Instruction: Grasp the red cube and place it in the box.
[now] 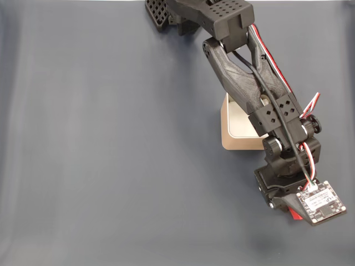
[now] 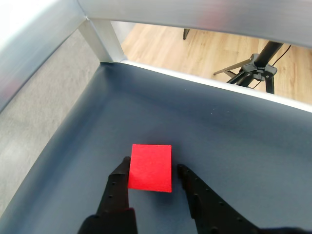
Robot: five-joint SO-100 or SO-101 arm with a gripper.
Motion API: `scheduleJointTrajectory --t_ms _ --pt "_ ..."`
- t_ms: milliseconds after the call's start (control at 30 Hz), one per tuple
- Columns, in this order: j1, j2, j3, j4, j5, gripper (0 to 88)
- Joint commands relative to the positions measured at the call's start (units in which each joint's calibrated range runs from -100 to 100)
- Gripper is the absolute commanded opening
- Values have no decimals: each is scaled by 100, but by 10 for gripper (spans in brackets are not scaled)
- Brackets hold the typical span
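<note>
In the wrist view the red cube (image 2: 151, 168) rests on the dark blue mat between the two black fingers of my gripper (image 2: 153, 170). The left finger (image 2: 119, 178) is against the cube's side, and a thin strip of mat shows between the cube and the right finger (image 2: 187, 178). The jaws stand open around it. In the fixed view my gripper (image 1: 287, 210) is low at the lower right, with just a sliver of the red cube (image 1: 290, 214) showing under the wrist camera board. The beige box (image 1: 236, 130) lies behind it, half hidden by the arm.
The wrist view has an aluminium frame rail (image 2: 44, 44) along the mat's left edge and far side, with a wooden floor and a tripod (image 2: 258, 66) beyond. In the fixed view the arm's base (image 1: 183, 11) is at the top, with bare mat (image 1: 111, 144) to its left.
</note>
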Motion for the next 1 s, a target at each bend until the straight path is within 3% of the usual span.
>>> scheduleJointTrajectory --t_ms 0,167,967 --pt "-3 -291 -232 -9 78 178" --pt "-17 -386 -114 -1 181 142" --pt "-95 -2022 1108 16 474 128"
